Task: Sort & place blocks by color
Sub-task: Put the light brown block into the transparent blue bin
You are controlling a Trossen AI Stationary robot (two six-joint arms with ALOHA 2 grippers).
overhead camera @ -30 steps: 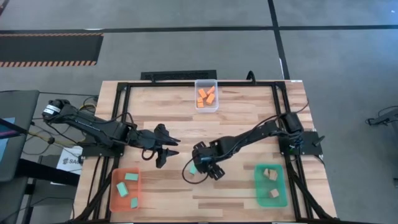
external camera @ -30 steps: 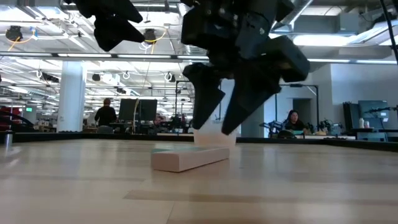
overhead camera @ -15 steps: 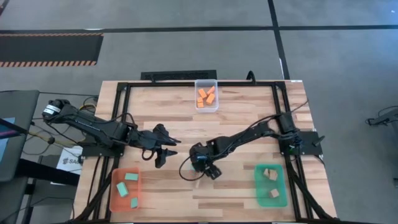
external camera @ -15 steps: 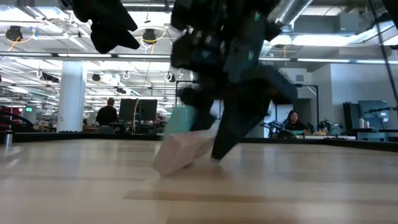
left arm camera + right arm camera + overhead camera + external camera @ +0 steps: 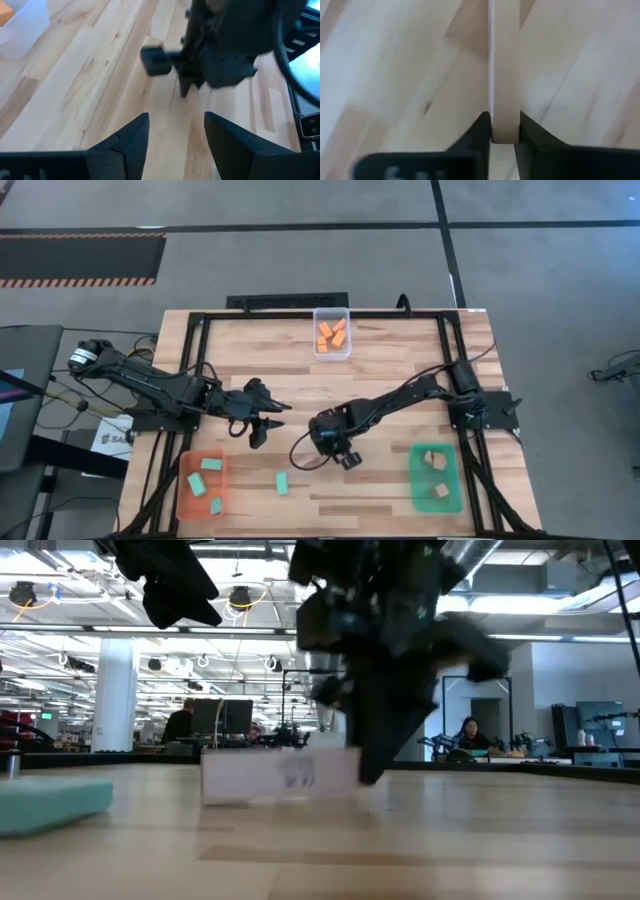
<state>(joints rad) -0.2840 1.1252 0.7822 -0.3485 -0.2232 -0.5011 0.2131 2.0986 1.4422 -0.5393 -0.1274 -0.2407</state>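
While most blocks already lie in trays, we judge the sorting nearly done. Taking the clear tray as landmark: it holds orange blocks. Far in front to its left, the orange tray has teal blocks; far in front to its right, the green tray has tan ones. Between them, the right gripper clamps a tan block. One teal block is left, just beside the orange tray. The left gripper waits with fingers apart.

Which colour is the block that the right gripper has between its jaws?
Plain tan wood. The block in the right gripper shows best in the right wrist view.
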